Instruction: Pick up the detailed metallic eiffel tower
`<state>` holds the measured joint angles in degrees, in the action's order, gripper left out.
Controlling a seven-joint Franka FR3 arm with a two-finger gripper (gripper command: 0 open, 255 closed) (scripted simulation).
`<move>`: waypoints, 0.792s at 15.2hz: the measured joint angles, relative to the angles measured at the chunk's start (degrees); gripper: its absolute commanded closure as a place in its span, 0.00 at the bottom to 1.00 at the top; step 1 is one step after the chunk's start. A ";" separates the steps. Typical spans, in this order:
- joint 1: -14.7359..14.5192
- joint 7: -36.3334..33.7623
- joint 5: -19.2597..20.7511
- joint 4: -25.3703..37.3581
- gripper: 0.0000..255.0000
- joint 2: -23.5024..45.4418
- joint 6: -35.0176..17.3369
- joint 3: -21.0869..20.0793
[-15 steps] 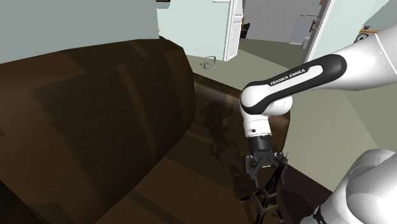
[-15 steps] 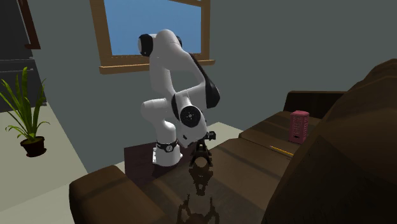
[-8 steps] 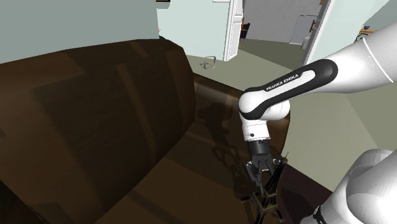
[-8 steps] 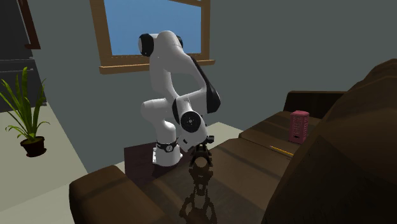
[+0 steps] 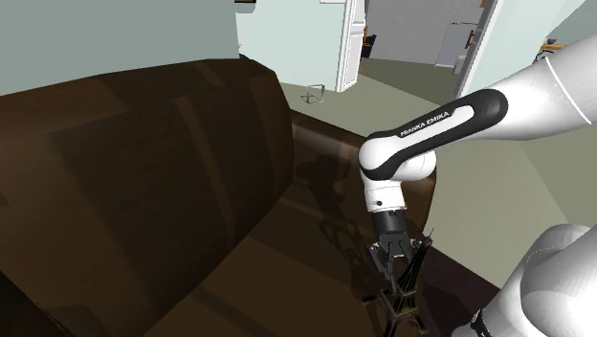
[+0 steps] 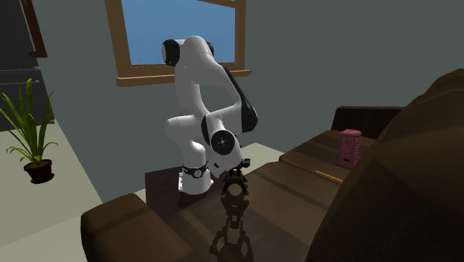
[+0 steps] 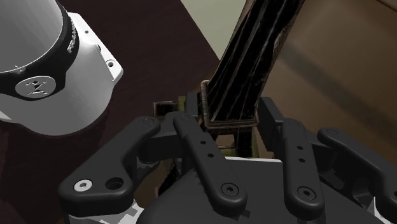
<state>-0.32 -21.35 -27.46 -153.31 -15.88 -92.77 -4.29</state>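
Eiffel tower [image 7: 245,70] upright on sofa [image 5: 143,172], gripper [image 7: 227,116] at its top

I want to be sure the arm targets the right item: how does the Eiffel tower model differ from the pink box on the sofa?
The Eiffel tower model is dark and tapers upward; the pink box is pink and blocky. The tower stands at the gripper, close to the arm's base; the box stands farther along the seat, away from the gripper. Both stand upright on the brown sofa.
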 measured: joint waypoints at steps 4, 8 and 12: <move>0.05 -1.08 0.16 0.77 1.00 -2.04 2.59 0.18; 0.21 -2.34 0.47 2.04 1.00 -4.38 5.98 0.55; 0.30 -3.63 0.63 3.39 1.00 -6.53 9.27 0.87</move>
<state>-0.02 -24.98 -26.83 -149.91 -22.41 -83.51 -3.42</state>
